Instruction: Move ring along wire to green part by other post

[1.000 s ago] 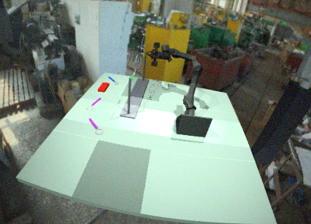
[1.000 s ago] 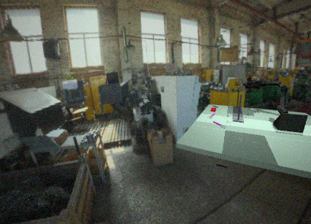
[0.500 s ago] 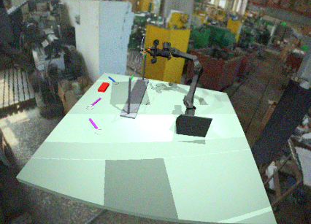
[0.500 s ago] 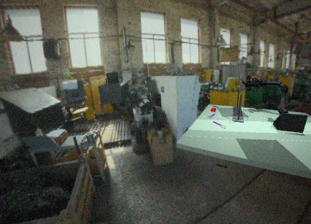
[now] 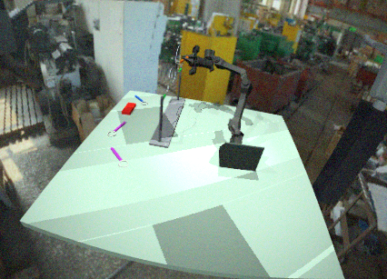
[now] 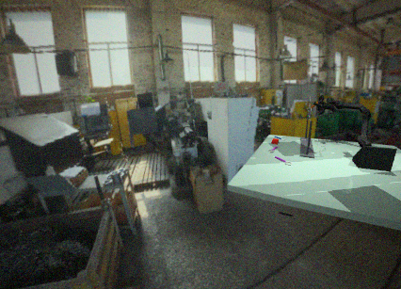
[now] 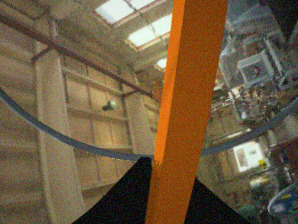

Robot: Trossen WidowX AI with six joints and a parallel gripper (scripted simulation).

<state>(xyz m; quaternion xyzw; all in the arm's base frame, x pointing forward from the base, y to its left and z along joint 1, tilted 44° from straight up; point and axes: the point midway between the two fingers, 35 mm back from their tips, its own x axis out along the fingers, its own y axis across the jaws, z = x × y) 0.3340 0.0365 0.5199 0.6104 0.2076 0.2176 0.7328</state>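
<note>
Fingers of the black parallel-jaw gripper [image 5: 187,59] [image 6: 318,104] [image 7: 171,174] are closed on the straight, square-edged orange handle [image 5: 183,60] [image 7: 189,85], high beside the curving thin grey wire [image 5: 172,74] [image 7: 75,143], presumably to steer its ring, too small to make out, without contact.

handle [image 7: 187,100]: matt, slightly grainy
desk [image 5: 191,188] [image 6: 301,185]: smooth, pale
arm [image 5: 242,94] [image 6: 365,124]: dk matt, metal/plastic unclear

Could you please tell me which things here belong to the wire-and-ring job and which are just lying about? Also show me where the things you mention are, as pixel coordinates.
For the job:
- orange handle [image 5: 185,59] [image 7: 187,100]
- gripper [image 5: 187,60]
- two posts [image 5: 161,120]

Lying about:
- red block [image 5: 129,108] [image 6: 275,141]
- two purple-handled rings [image 5: 116,154] [image 6: 280,159]
- blue-handled ring [image 5: 140,98]
</note>
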